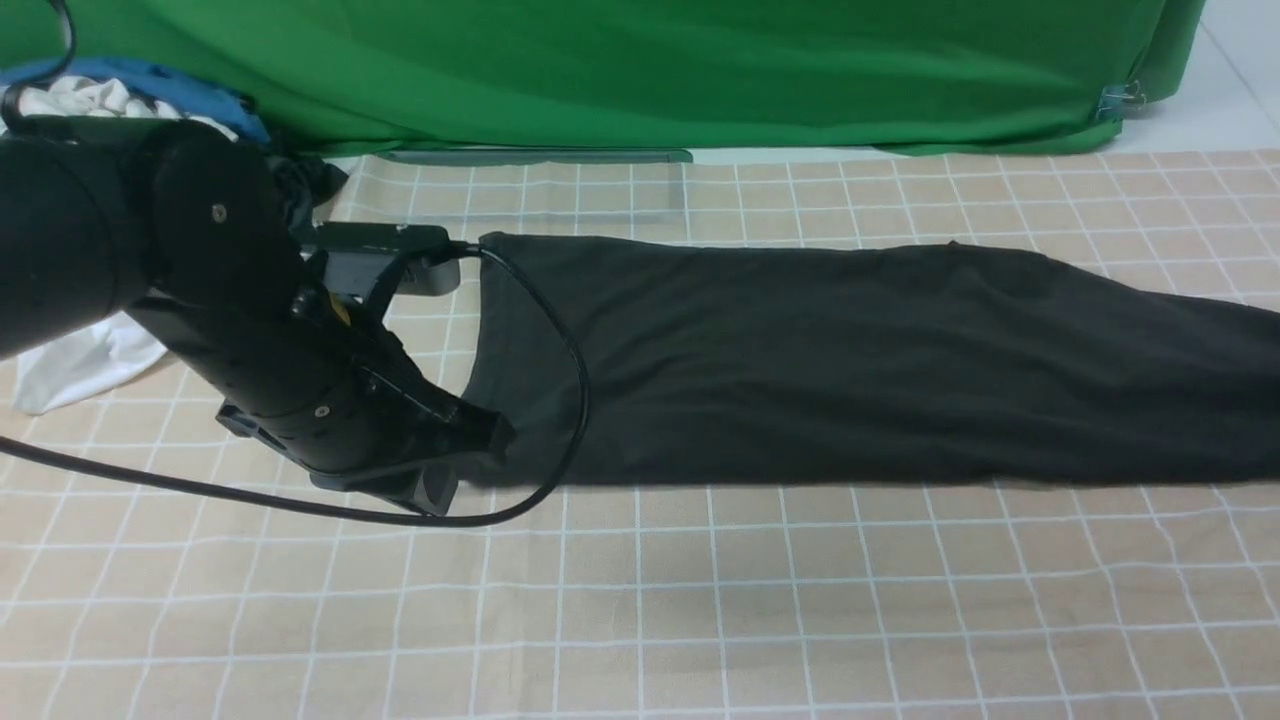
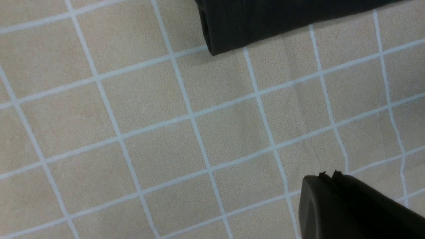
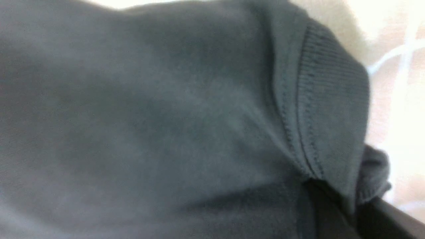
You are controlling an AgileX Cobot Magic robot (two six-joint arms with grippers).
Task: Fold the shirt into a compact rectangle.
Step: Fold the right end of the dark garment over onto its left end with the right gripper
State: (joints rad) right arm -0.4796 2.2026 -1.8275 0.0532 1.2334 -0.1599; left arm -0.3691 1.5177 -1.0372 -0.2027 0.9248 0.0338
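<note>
The shirt (image 1: 850, 360) lies as a long dark strip across the checked cloth and runs out of the front view on the right; no logo shows. My left gripper (image 1: 480, 455) is raised near the strip's near left corner. In the left wrist view its jaws (image 2: 328, 174) are shut with nothing between them, and the shirt's corner (image 2: 265, 20) lies a few squares away. My right gripper (image 3: 352, 202) is outside the front view. In the right wrist view it is shut on the shirt (image 3: 166, 116), and the ribbed collar (image 3: 332, 99) drapes over its fingers.
A white garment (image 1: 90, 360) lies behind my left arm, with a blue and white pile (image 1: 100, 95) at the back left. A green backdrop (image 1: 640, 70) hangs along the far edge. The arm's black cable (image 1: 575, 400) loops over the shirt's left end. Checked tablecloth (image 1: 700, 600) covers the near side.
</note>
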